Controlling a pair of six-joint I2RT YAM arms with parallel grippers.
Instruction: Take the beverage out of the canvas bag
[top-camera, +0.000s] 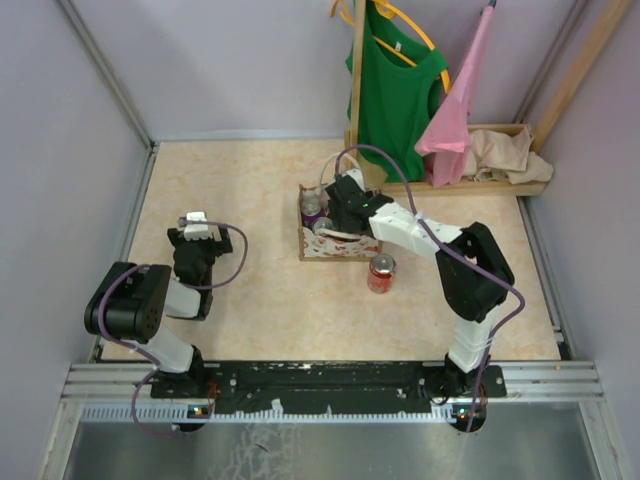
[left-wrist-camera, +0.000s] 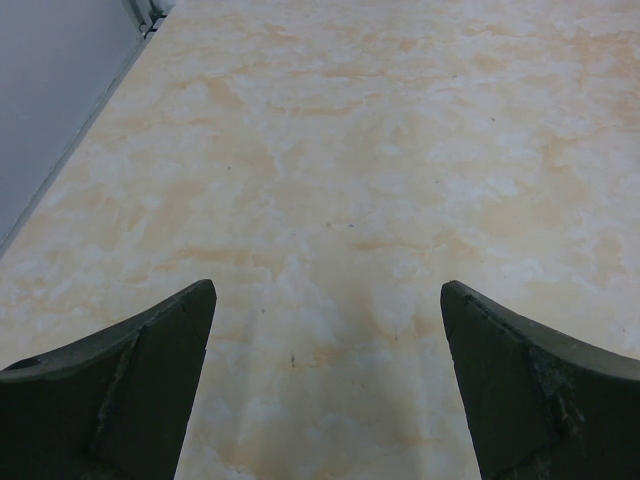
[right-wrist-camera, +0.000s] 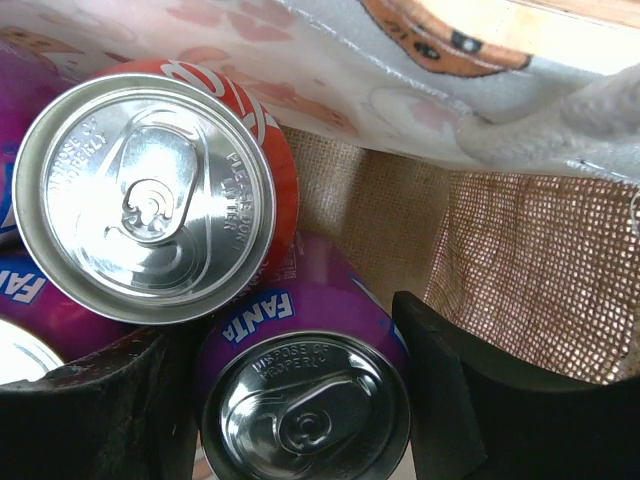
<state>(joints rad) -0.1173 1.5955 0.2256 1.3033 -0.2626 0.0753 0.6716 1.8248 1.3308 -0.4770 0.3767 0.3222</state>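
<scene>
Left pincer (left-wrist-camera: 325, 290) hangs over the mottled cream-and-tan tabletop (left-wrist-camera: 400, 120) on my left side of the enclosure, its two dark fingers spread wide apart. Toward the middle, an upright red aluminium drink can (top-camera: 381, 273) with a silver lid stands on the tabletop. It is just beside the near right corner of the small boxy cream canvas bag with red floral print (top-camera: 345, 250).

My right arm reaches forward and left past that can and down into the bag's open mouth from above. Inside, my right pincer (right-wrist-camera: 283, 318) is clamped on a purple Fanta can (right-wrist-camera: 310, 410). One black finger (right-wrist-camera: 480, 400) lies against its right side and the other against its left. The can stands upright, its silver lid and pull tab facing my wrist camera.

Just beyond it, and touching it, a second red can (right-wrist-camera: 145, 200) also stands upright with its lid showing. A further purple can (right-wrist-camera: 40, 300) shows at the left edge of that view, beside the red one. Coarse tan burlap lining (right-wrist-camera: 500, 250) forms the bag's inner wall to the right of the cans.

Farther back, along the far edge of the tabletop, a wooden rack (top-camera: 357, 80) carries a green sleeveless top (top-camera: 395, 90) and a hanging pink cloth (top-camera: 455, 115). Crumpled beige cloth (top-camera: 505, 155) lies in the rack's wooden base tray (top-camera: 500, 187).
</scene>
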